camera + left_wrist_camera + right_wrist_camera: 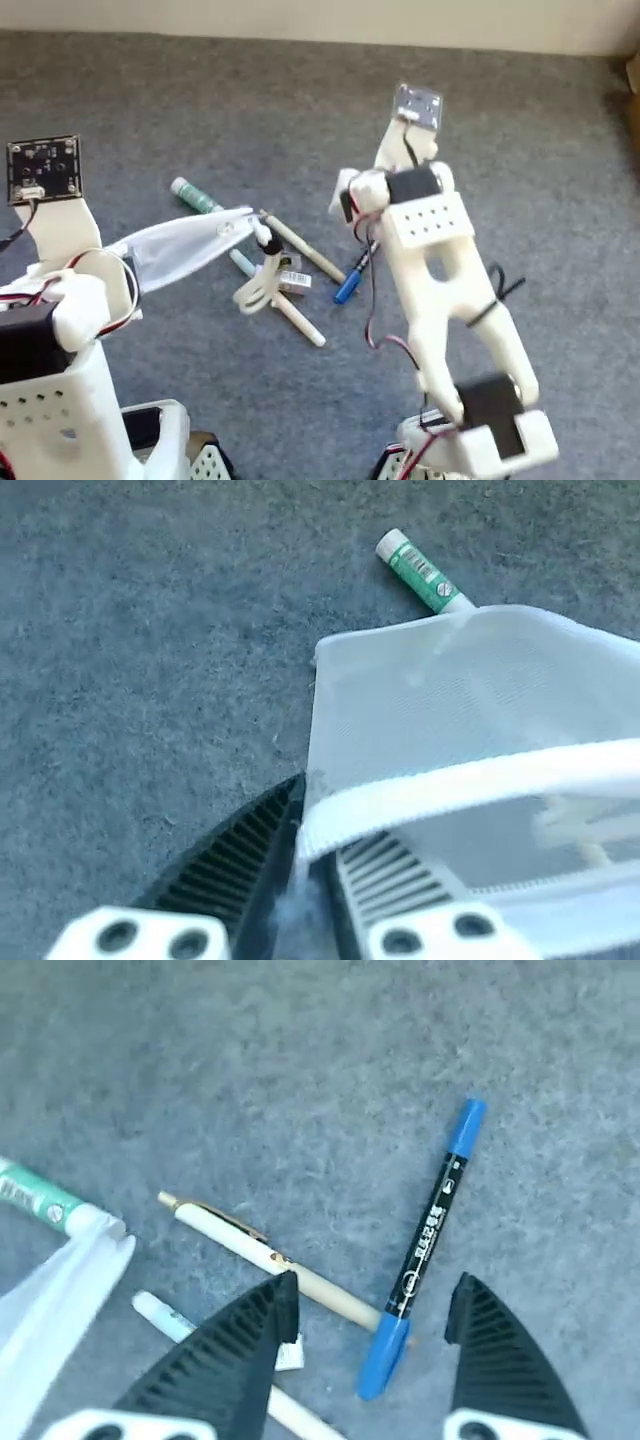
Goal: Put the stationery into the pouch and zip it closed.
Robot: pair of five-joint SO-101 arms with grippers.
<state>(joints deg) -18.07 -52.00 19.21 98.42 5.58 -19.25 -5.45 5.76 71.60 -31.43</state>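
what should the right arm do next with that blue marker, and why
Probably lower the right claw and close it on the blue marker. That claw is open, and the marker lies loose on the grey surface, in line with the gap between its fingers. The left claw is clamped on the edge of the pouch, so the pouch looks ready to receive it.

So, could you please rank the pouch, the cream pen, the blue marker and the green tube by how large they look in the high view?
1. pouch
2. cream pen
The blue marker and green tube both look shorter, but each is partly covered, so I won't rank them.
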